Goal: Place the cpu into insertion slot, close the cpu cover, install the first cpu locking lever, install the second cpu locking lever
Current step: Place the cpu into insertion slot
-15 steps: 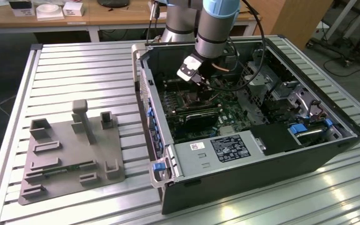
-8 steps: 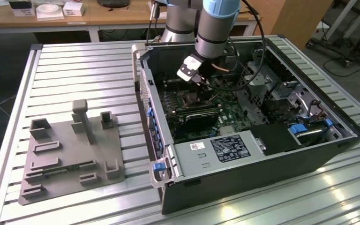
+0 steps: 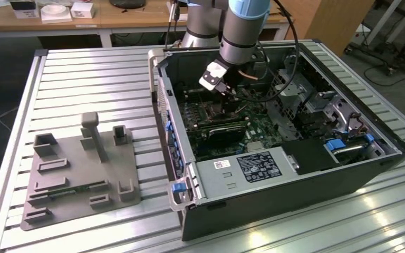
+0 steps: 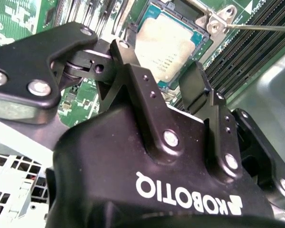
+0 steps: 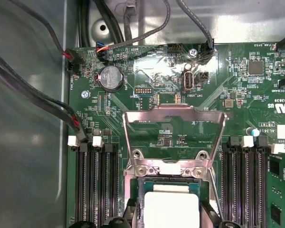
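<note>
Green circuit board, pale silvery cpu

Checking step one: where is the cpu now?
In the first wrist view the cpu lies in the insertion slot, between the memory slots, beside the open cpu cover.

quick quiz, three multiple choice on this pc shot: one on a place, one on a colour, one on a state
1. Where is the cpu?
A in the insertion slot
B on the grey tray outside the case
C on a memory stick

2. What colour is the circuit board?
A blue
B green
C red

3. How is the cpu cover?
A shut over the cpu
B swung open
C lying outside the case

Answers:
1 A, its silvery top sits square inside the slot rim.
2 B, green shows all round the slot.
3 B, the frame lies back from its hinge, with board showing through its window.
</note>
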You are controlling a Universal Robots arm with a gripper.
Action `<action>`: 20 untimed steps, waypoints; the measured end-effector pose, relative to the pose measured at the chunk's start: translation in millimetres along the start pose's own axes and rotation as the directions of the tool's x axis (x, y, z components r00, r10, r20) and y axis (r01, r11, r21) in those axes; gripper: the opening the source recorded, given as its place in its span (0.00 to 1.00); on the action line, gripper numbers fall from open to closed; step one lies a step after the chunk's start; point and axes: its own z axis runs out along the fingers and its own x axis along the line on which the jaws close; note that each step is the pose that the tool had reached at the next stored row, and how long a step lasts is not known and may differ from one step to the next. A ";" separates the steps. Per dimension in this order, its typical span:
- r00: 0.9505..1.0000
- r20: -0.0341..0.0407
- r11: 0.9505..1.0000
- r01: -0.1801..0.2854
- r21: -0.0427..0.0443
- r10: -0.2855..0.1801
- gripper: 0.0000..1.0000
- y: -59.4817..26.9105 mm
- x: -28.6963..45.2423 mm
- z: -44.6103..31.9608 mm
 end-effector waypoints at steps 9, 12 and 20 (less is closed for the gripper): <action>1.000 -0.001 1.000 0.000 0.000 0.000 0.62 0.2 -0.2 2.6; 1.000 -0.001 1.000 0.000 0.000 0.000 0.62 0.2 -0.1 0.2; 1.000 -0.001 1.000 0.000 0.000 0.000 0.62 0.2 -0.1 -1.2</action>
